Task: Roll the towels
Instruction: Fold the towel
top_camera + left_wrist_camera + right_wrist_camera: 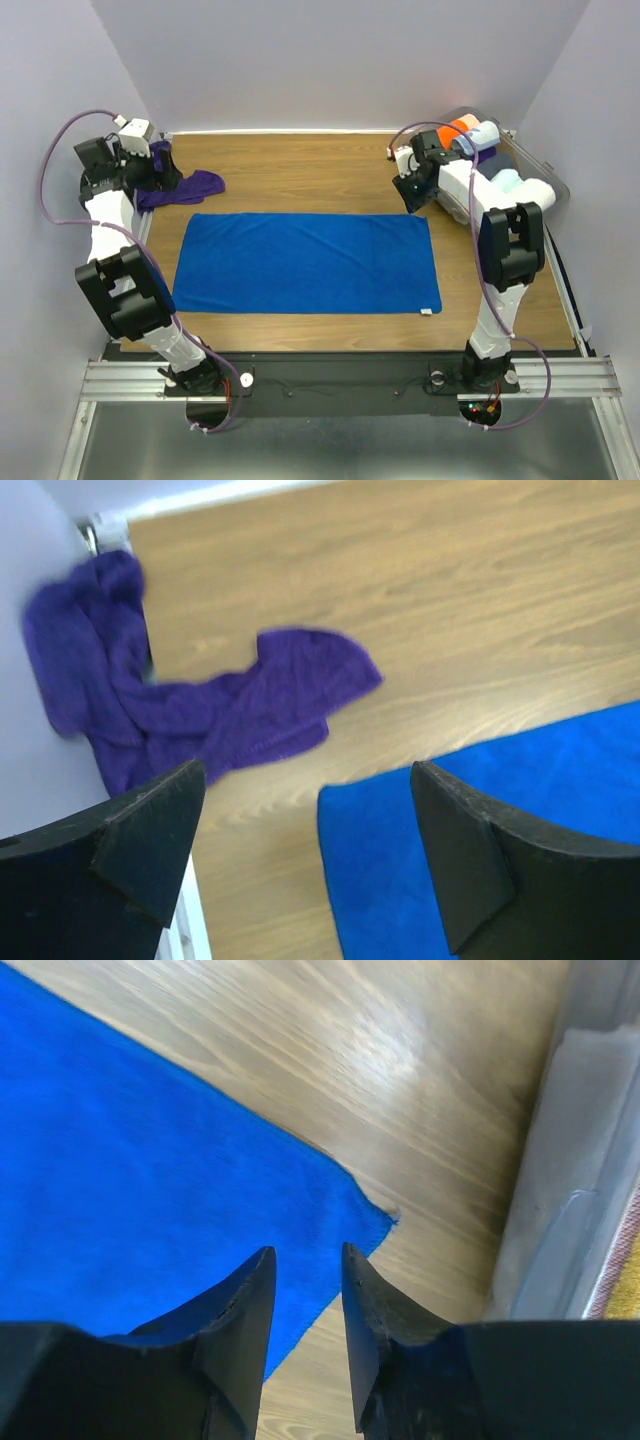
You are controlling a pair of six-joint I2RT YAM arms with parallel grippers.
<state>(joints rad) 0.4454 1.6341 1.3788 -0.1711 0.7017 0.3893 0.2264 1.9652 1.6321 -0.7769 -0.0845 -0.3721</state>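
Rolling from one corner alone may skew the blue towel (305, 262); right gripper (305, 1255) barely parted, left gripper (305, 770) spread wide, both empty.

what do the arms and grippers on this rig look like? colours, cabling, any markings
Both match. The left arm and right arm have white links with boxy black joint housings, on black bases. A purple cable loops along each arm. The left gripper and right gripper have plain matte black, wedge-shaped fingers. No markings visible.
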